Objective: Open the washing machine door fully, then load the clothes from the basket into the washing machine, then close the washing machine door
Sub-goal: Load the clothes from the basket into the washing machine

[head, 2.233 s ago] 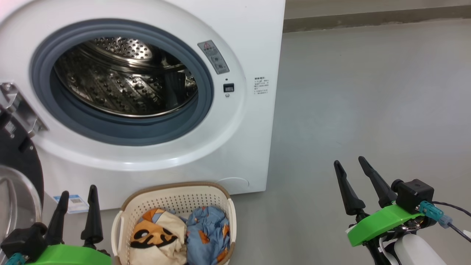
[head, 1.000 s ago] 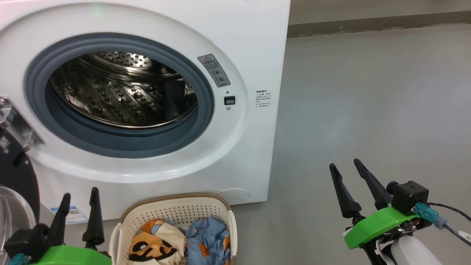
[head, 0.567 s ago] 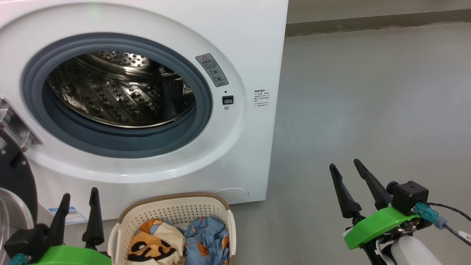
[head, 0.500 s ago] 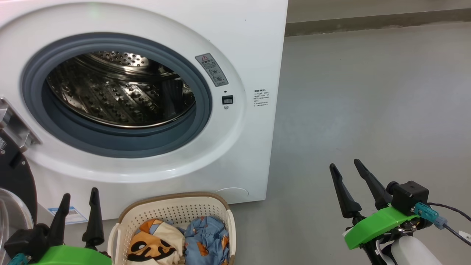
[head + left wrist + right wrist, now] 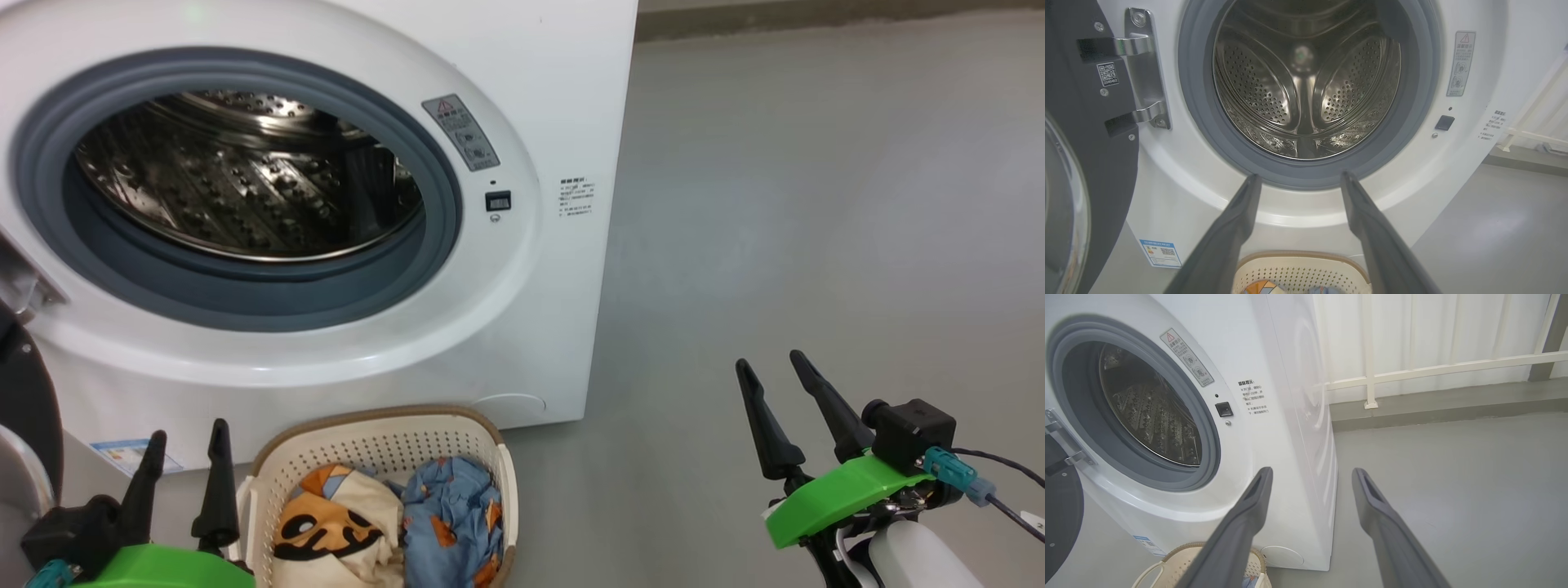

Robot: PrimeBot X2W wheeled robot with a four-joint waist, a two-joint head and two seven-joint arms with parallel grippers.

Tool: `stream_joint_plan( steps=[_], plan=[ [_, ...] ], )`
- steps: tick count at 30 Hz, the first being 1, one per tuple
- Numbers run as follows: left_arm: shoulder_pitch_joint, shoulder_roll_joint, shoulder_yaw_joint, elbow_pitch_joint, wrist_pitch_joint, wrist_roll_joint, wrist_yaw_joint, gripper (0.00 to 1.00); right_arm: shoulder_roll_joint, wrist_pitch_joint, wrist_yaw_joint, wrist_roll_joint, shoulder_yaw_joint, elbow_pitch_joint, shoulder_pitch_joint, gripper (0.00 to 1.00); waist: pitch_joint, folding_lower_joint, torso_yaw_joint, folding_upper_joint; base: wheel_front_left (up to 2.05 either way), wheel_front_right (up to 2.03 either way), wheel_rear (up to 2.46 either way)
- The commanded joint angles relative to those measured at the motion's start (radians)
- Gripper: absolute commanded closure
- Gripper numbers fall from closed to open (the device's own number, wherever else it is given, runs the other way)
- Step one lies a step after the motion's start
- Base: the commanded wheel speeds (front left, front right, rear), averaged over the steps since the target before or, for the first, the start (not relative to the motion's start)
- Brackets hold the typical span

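Head view: door point(image 5: 28, 396) swung open, drum point(image 5: 245, 188) bare, clothes point(image 5: 392, 523) lying in the basket point(image 5: 375, 423) before the washing machine point(image 5: 555, 82), left tool point(image 5: 188, 433) and right tool point(image 5: 769, 363) both spread apart and empty, so loading and closing remain.

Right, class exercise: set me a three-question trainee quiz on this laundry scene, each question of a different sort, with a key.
1. True or false: the washing machine door stands open.
2. Where are the clothes? A) in the basket B) in the drum C) on the floor
3. Fill in: the left gripper and the right gripper each hold nothing, with their fingers ____.
Key: 1 true; 2 A; 3 apart.
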Motion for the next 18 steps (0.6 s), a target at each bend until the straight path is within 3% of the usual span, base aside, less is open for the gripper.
stream_joint_plan(
  steps=[1,9,18],
  plan=[
    [-0.046,0.035,0.033,-0.011,-0.006,-0.011,-0.006,0.0,0.001,-0.012,0.006,-0.011,0.014,-0.019,-0.038,0.0,0.02,0.0,-0.005,0.0,0.0,0.0,0.0],
    [-0.089,0.03,0.002,0.036,0.013,-0.013,-0.036,0.0,0.027,-0.012,0.006,-0.031,-0.001,-0.024,-0.059,0.0,0.108,0.0,-0.022,0.0,0.0,0.0,0.0],
    [-0.181,0.03,-0.043,0.147,0.059,-0.035,-0.11,0.0,0.068,-0.012,0.006,-0.07,-0.027,-0.043,-0.1,0.0,0.263,0.0,-0.048,0.0,0.0,0.0,0.0]
  ],
)
